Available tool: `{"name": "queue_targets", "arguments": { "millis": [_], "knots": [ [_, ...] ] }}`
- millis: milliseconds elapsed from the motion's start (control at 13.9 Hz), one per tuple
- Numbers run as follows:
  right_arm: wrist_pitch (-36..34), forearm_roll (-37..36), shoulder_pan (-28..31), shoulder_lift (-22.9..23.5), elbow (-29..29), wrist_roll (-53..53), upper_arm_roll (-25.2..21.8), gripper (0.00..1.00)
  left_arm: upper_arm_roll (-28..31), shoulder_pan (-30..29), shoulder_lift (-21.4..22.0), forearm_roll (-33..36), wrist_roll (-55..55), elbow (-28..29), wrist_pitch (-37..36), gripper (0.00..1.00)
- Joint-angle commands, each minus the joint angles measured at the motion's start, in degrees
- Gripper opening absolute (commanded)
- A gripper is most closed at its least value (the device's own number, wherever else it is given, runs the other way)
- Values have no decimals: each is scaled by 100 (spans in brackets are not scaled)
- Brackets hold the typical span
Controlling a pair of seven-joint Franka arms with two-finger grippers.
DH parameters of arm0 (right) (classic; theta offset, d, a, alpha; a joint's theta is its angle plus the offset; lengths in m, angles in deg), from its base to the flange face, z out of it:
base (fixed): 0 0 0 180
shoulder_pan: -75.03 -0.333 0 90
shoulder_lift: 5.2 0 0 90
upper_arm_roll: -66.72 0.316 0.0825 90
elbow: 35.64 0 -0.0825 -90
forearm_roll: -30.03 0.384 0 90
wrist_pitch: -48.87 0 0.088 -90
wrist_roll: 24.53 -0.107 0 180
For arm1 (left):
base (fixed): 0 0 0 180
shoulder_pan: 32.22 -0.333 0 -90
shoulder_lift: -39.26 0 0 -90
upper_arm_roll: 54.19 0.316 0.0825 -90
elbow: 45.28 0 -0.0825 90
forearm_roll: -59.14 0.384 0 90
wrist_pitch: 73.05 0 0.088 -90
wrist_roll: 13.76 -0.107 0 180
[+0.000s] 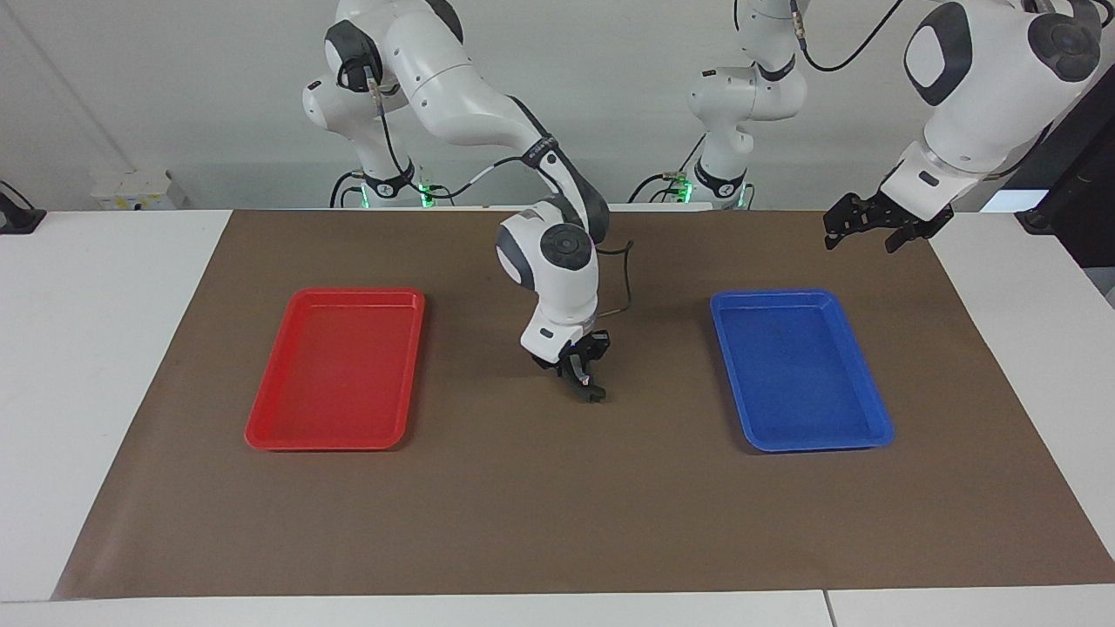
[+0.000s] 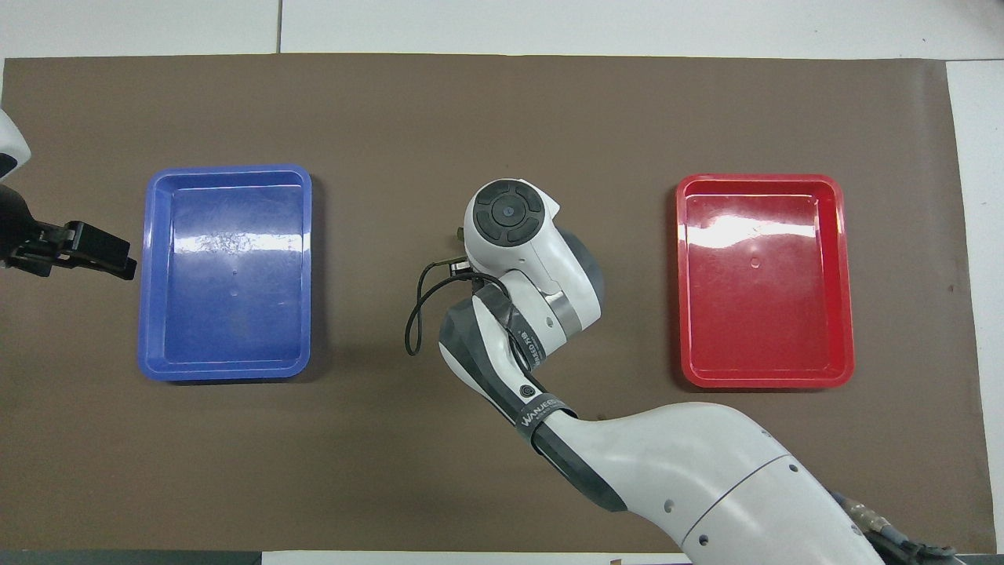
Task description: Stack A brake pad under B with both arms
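Watching from across the tabletop: right tool (image 1: 591,387) pinched shut low over bare brown mat (image 1: 523,514) at the red tray's (image 1: 334,446) 3 o'clock, left tool (image 1: 875,233) gaping wide, up at the blue tray's (image 1: 819,447) 1 o'clock, and I can't spot A brake pad or B anywhere.

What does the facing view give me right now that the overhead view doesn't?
Only the facing view shows the right gripper, shut and low over the brown mat between the trays, and both arm bases. Only the overhead view shows the right arm's wrist from above, hiding that gripper. Both show the empty red tray, the empty blue tray, and the left gripper raised and open at the left arm's end. Neither shows a brake pad clearly.
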Motion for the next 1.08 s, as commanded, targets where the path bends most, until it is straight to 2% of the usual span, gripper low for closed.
{"name": "queue_targets", "arguments": {
  "millis": [0,72,144,216,288,360,648,1008],
  "knots": [
    [213,16,38,9,-83,82,19,5,-13,-68,61,75,-50,52,-31,100],
    [222,25,21,18,-100,65,19,8,-13,-59,61,75,-50,52,-13,100],
    [265,25,12,9,-153,56,19,24,-13,-41,61,75,-59,52,48,100],
    [327,16,3,0,-232,56,19,58,-13,-41,61,75,-59,61,92,100],
    [379,16,-6,-17,-285,56,19,97,-13,-41,61,75,-59,52,101,100],
    [371,16,-6,-18,-294,47,19,100,-13,-59,61,75,-59,52,110,100],
    [109,16,-32,-87,-233,56,-7,100,-222,-383,52,75,-67,52,154,100],
    [-586,-335,283,-1009,-215,-32,-419,100,-329,-472,61,75,-76,61,110,100]
  ]
}}
